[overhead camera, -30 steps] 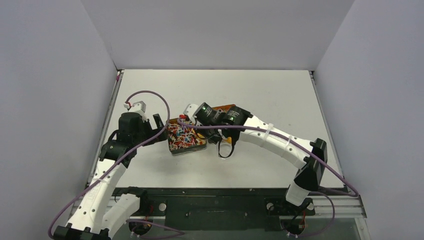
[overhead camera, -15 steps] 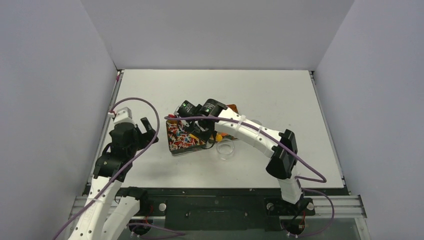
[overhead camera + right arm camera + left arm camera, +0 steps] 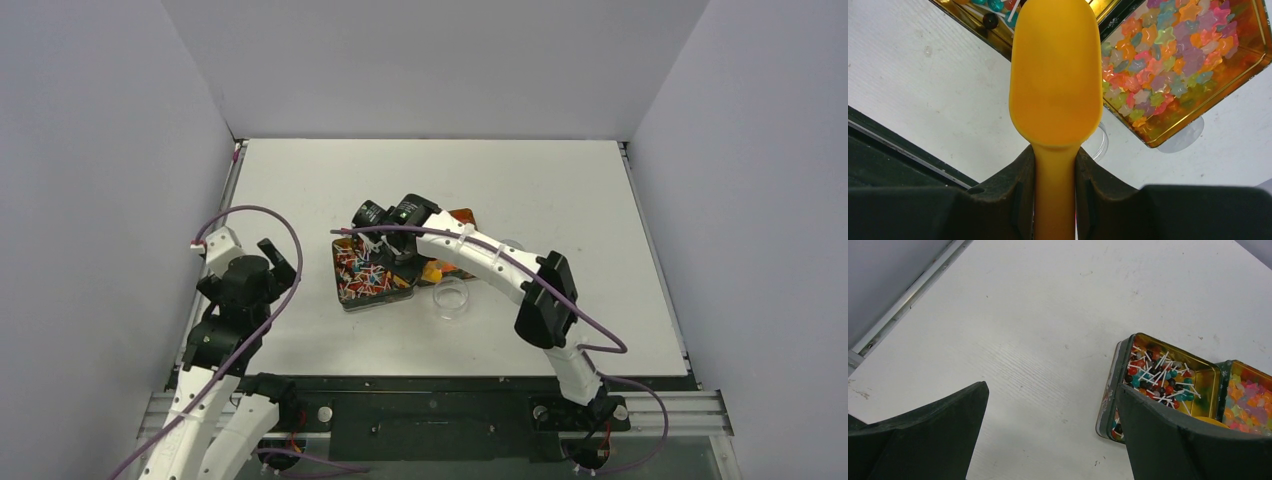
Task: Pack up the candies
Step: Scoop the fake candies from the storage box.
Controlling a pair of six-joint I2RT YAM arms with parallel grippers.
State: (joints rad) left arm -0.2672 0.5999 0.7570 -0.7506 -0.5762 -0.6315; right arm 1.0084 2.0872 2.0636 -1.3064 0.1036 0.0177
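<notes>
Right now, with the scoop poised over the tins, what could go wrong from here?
The right gripper holds the orange scoop only by its thin handle; digging could twist it. The open left gripper stands clear of the tins, so a push may slide them. The clear cup is small; candies may spill beside it.

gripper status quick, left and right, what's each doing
left gripper: open, holding nothing
right gripper: shut on the handle of the orange scoop
</notes>
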